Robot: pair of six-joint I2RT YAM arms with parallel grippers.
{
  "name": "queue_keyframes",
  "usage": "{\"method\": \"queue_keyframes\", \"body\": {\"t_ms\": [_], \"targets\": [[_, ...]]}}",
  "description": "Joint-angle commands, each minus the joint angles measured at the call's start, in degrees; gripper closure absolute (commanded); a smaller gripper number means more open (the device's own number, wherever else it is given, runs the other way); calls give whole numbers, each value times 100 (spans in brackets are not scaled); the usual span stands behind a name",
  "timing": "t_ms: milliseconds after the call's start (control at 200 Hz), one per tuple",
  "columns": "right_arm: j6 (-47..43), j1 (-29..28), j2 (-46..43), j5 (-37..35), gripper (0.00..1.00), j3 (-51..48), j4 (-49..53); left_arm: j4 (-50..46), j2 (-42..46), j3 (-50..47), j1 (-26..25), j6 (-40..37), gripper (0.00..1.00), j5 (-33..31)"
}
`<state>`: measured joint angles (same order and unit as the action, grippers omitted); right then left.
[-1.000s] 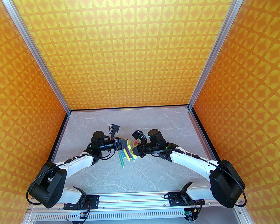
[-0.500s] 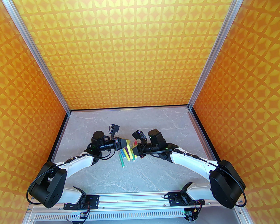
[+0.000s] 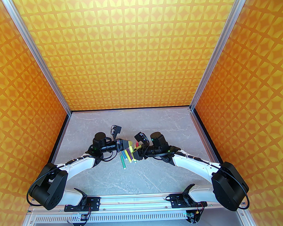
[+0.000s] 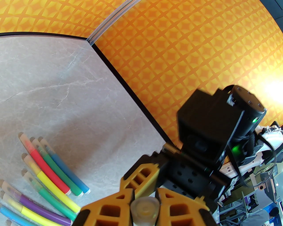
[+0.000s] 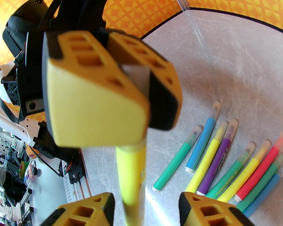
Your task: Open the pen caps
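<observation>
- The pen caps are my job, and one translucent pen cap (image 4: pixel 144 209) sits pinched tight in my left claw (image 4: pixel 144 195), raised off the table (image 4: pixel 55 88).
- The yellow pen (image 5: pixel 131 172) sticks out of that cap and runs across to my right claw (image 5: pixel 146 207).
- My right claw stands wide, its fingers on either side of the barrel and not pinching it. I judge the pen hangs from the cap alone.
- I hold cap and barrel in line between my claws so that a straight pull apart should separate them. I think my right claw must close on the barrel first.
- The other pens (image 5: pixel 223 159) lie side by side in a row on the table below, each with its cap on.
- A dropped pen would land on that row.
- The table is bare toward the back and to both sides, and the orange walls (image 4: pixel 176 44) stand well apart from my claws, so I have room to draw outward.
</observation>
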<state>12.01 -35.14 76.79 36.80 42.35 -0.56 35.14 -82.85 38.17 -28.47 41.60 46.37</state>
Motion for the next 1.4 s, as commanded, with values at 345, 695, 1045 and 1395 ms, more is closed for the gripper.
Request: {"method": "queue_keyframes", "body": {"t_ms": [345,695,1045,1395], "targets": [[161,7,24,406,58,-139,-383,701,-198,151,-23,553,100,92],[247,3,37,456,81,-105,-402,365,-120,155,-37,285,100,75],[271,6,-120,792,100,-343,-357,-198,311,173,-37,-124,100,-397],[13,-1,-561,1262,100,-799,-13,-709,544,573,48,-237,100,-673]]}}
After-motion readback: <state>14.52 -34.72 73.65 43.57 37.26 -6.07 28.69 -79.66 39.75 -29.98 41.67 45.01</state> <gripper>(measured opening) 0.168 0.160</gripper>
